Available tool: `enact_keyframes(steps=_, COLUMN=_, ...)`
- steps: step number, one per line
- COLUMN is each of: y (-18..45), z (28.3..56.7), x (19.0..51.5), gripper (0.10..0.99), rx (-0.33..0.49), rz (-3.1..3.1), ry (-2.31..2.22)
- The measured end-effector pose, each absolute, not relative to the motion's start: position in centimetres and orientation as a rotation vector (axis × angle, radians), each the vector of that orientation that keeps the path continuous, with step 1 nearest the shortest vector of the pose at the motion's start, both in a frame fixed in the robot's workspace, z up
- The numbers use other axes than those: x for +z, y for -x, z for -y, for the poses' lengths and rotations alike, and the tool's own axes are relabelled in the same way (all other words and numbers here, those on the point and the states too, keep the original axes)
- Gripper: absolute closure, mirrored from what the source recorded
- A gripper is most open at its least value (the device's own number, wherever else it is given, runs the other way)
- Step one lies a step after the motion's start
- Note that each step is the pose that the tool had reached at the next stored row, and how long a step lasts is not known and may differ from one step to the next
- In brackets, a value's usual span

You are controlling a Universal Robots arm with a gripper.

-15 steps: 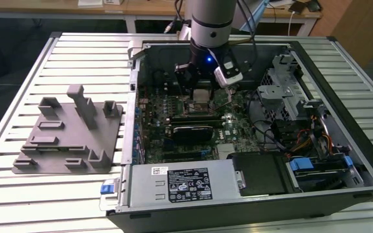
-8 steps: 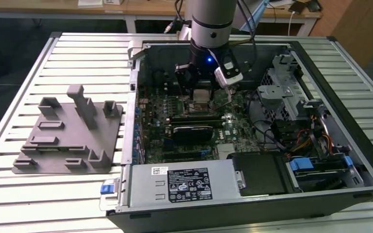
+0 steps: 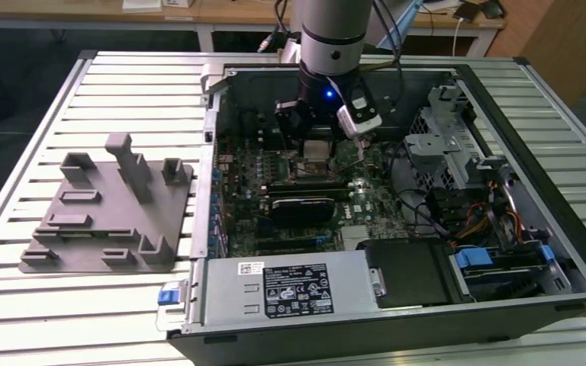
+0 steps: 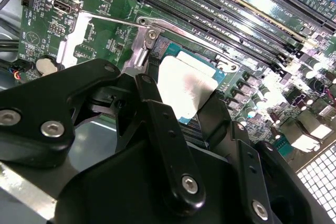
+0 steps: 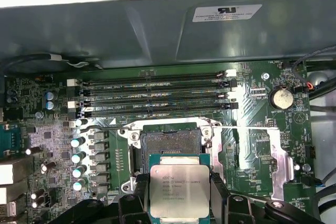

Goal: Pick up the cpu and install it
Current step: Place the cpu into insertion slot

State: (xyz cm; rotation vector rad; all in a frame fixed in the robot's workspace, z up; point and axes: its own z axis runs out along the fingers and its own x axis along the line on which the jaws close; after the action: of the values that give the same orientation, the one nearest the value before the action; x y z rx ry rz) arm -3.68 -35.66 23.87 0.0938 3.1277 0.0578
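Exterior view: one gripper [image 3: 317,143] hovered inside the open computer case [image 3: 395,335], over the motherboard [image 3: 380,200]. One grey tray [image 3: 110,221] sat near the table's [image 3: 28,320] edge at the exterior view's left.
Second wrist view: two black fingers [image 4: 152,108] were closed on one cpu [image 4: 186,85], by the socket frame [image 4: 149,35].
First wrist view: the cpu [image 5: 179,190] was clamped by its sides, just beside one bare socket [image 5: 170,141]. Four memory slots [image 5: 152,95] and one coin cell [image 5: 282,98] lay beyond.
Writing: one white label [image 5: 227,12] was on the case wall.
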Motion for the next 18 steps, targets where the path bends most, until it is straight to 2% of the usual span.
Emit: enact_keyframes(steps=18, y=3.68, z=35.66, x=23.85, gripper=0.545, rx=0.055, rz=-3.088, ry=-0.478)
